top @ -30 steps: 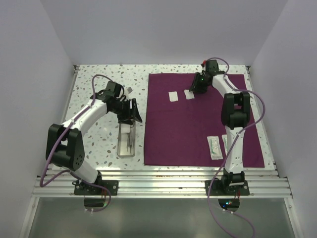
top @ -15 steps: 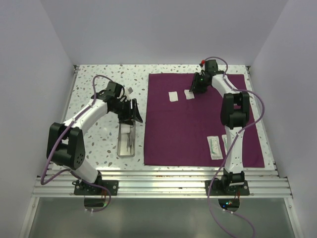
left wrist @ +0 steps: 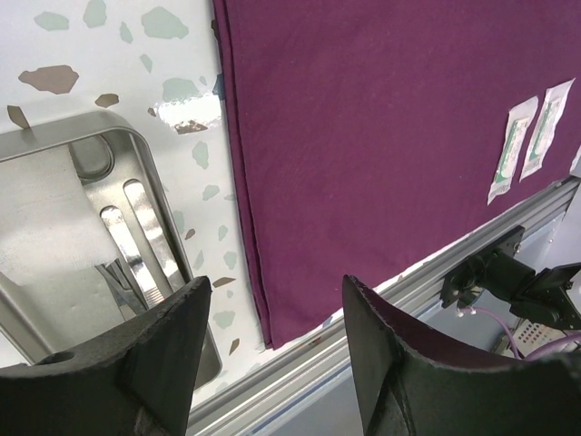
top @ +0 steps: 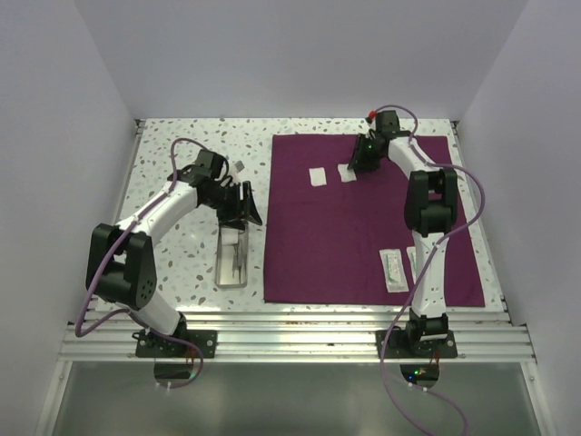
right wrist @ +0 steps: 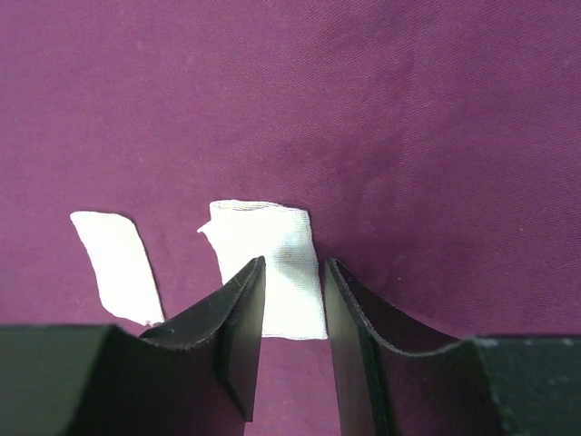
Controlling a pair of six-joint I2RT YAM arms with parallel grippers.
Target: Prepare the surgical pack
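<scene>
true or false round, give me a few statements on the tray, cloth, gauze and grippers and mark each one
1. The steel tray sits on the purple cloth. False: it sits on the speckled table, left of the cloth.
2. Two gauze squares lie on the cloth. True.
3. The left gripper holds an instrument. False: it is open and empty; the instruments lie in the tray.
4. The right gripper has its jaws apart over one gauze square. True.
5. The cloth is bundled up. False: it lies spread flat.

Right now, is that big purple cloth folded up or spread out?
Spread out: the purple cloth lies flat as one wide rectangle on the table, two gauze squares resting on it.
</scene>
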